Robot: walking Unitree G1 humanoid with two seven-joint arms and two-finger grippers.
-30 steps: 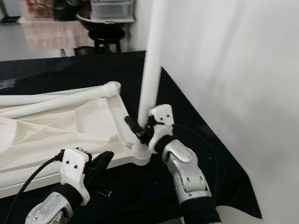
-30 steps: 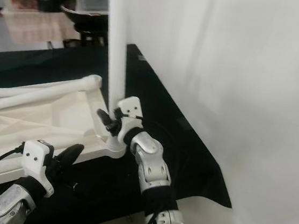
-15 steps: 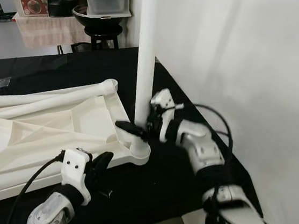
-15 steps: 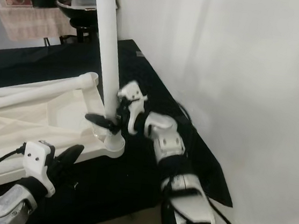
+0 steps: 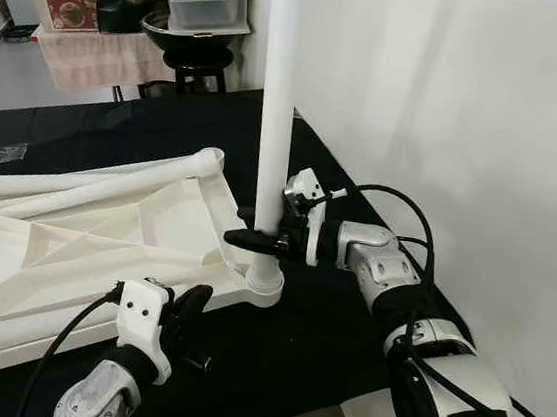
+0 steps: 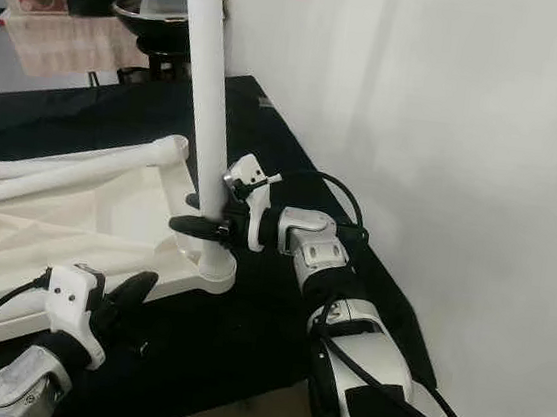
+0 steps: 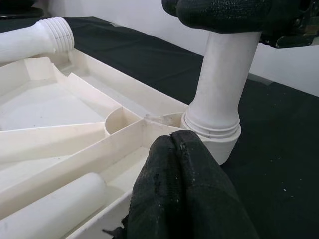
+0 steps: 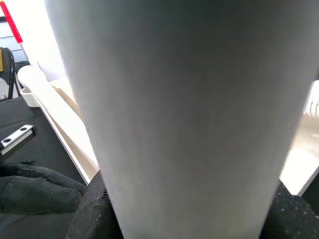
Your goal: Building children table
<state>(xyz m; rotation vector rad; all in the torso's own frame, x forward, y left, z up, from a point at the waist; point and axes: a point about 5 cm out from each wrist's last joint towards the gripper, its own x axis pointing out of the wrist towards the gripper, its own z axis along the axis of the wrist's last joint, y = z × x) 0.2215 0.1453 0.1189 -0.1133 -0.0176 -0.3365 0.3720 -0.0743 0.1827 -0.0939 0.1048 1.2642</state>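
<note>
Right gripper [image 5: 267, 237] has turned at the leg's right side, clamped low on it. Leg stands upright in tabletop [image 5: 83, 247] near-right corner socket. Left gripper [image 5: 184, 311] closed, pressing tabletop edge. Turn squarely; keep leg vertical so threads seat

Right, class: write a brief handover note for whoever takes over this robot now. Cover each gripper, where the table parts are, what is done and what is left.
Right gripper: shut on the upright leg, low down, just above the corner socket.
Left gripper: fingers together, resting at the tabletop's near edge beside that socket.
Tabletop: upside down on the black cloth.
Done: one leg standing in its socket.
Left: three loose legs lying across the tabletop, not yet fitted.
</note>
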